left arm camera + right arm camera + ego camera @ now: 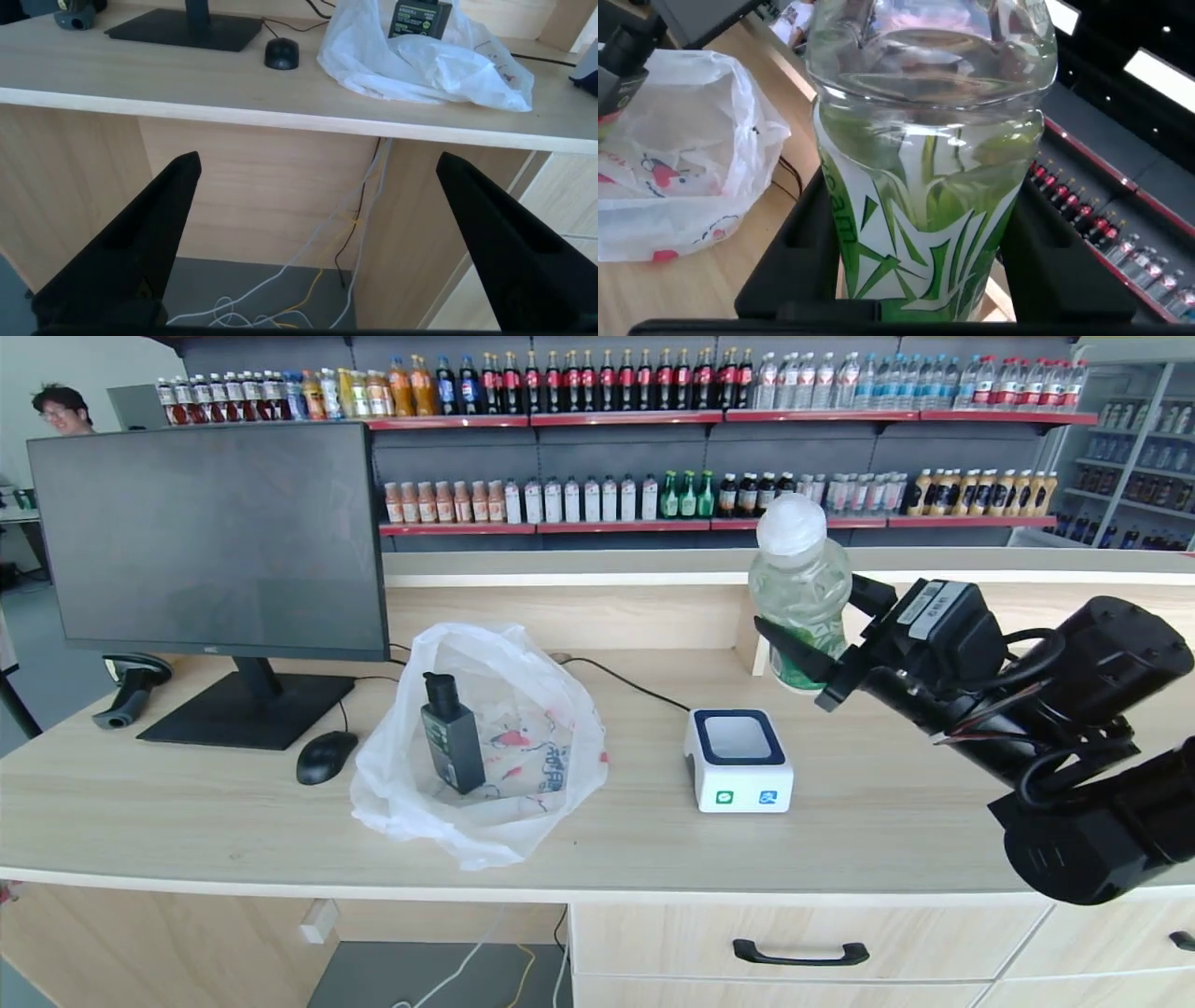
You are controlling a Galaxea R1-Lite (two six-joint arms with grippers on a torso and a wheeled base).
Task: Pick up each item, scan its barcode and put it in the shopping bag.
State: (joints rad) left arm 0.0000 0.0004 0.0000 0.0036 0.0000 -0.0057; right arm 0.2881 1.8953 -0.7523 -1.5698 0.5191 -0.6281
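Head view: scanner between bag, bottle

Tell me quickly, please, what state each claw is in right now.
Left claw: open, holding nothing.
Right claw: closed on the bottle.
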